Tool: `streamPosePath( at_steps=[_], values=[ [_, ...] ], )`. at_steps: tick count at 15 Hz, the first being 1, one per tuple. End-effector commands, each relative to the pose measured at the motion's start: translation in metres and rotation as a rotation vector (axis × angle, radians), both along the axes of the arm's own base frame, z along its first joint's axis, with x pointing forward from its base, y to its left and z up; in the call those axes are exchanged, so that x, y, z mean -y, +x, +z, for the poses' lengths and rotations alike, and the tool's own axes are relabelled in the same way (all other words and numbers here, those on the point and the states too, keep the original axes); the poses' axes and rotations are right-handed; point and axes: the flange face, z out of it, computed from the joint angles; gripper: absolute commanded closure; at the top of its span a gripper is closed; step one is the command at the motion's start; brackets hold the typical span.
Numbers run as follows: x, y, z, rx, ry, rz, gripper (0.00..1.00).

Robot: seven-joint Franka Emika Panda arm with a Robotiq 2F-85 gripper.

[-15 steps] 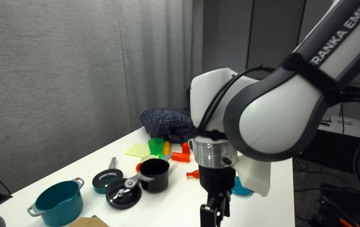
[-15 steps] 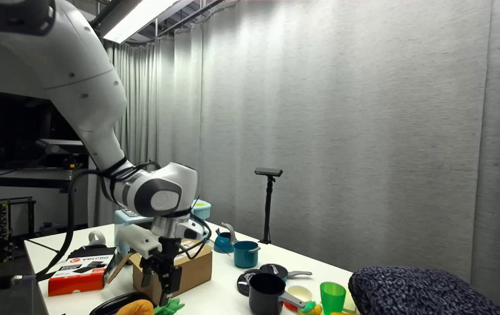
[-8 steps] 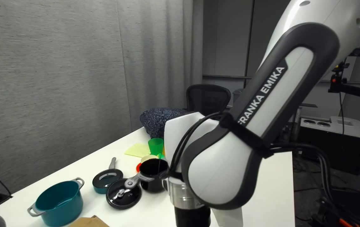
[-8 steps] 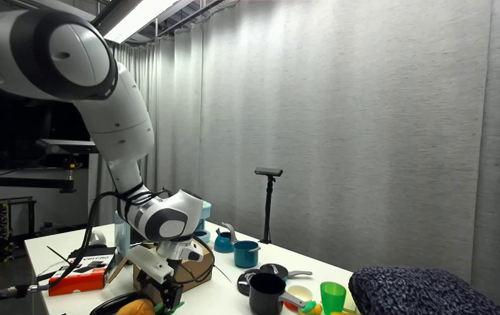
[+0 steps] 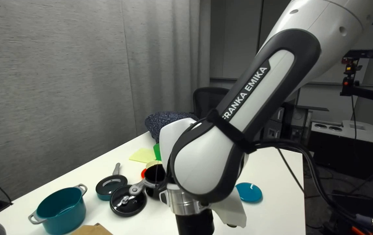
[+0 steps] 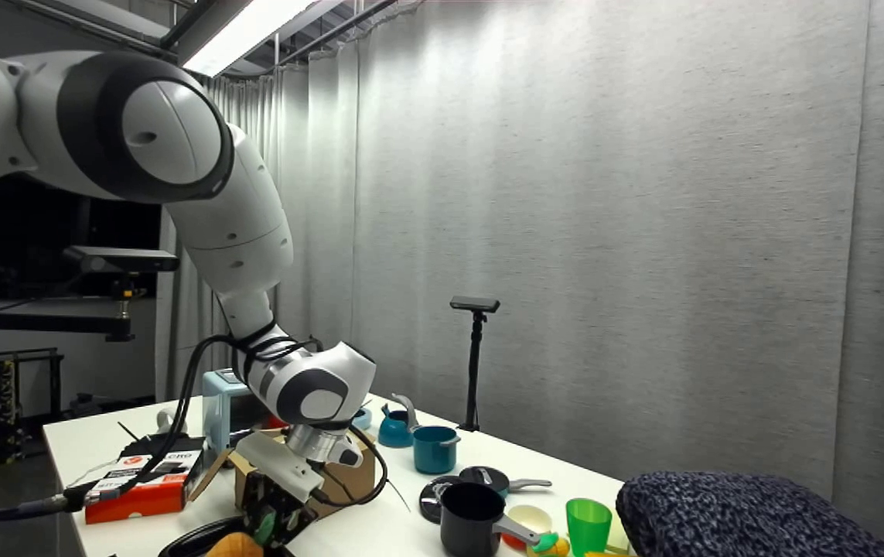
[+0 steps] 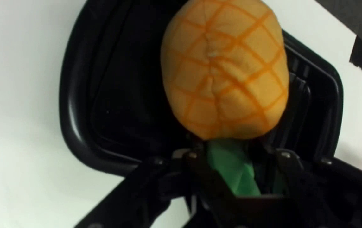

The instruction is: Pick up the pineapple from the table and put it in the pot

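Gripper [image 7: 230,148]: low at the black tray [image 7: 120,104], tilted in an exterior view, dark and partly blurred in the wrist view
Jaws: about half open, closing about the green tuft [image 7: 233,172] of the pineapple [image 7: 225,69]
Pineapple: orange-yellow and rounded, crossed with darker orange lines, over the tray, with the tuft end toward the gripper; cannot tell whether raised or resting on the tray floor
Black tray: on the white table [image 5: 281,195], round-cornered, partly covered by pineapple and gripper
Black pot [image 6: 461,526]: upright on the table, open at the top, with a grey handle reaching toward a small yellow-and-green piece [image 6: 550,545]; partly hidden behind the arm [image 5: 202,163] in an exterior view; well apart from the gripper
Small yellow-and-green piece: just beside the cream bowl [image 6: 528,517], near the lower edge in an exterior view
Black knobbed lid [image 5: 127,205]: flat, just beside the black pot and near the small dark pan [image 5: 110,186]
Teal pot [image 5: 64,215]: upright and open, with two grey handles
Teal kettle [image 6: 395,429]: just beside the teal pot in an exterior view
Green cup [image 6: 587,526]: upright, between the cream bowl and the dark speckled cloth [image 6: 735,510] in an exterior view
Blue disc [image 5: 249,192]: lying flat on the table, well apart from the lid
Cardboard box [image 6: 356,476]: behind the gripper in an exterior view, near the red-orange box [image 6: 140,504]
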Motion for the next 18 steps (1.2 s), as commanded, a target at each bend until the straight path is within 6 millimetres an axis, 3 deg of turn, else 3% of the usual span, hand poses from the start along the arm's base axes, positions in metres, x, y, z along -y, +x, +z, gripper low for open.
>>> streamPosePath(
  at_steps=[1, 3, 11, 18],
  values=[
    [0.011, -0.005, 0.019, -0.084, -0.051, 0.021, 0.89],
    [0.020, -0.009, 0.030, -0.118, -0.090, 0.011, 1.00],
    [0.048, -0.013, 0.096, -0.060, -0.237, -0.152, 0.98],
    [0.091, -0.016, 0.166, 0.128, -0.308, -0.490, 0.98]
  ],
)
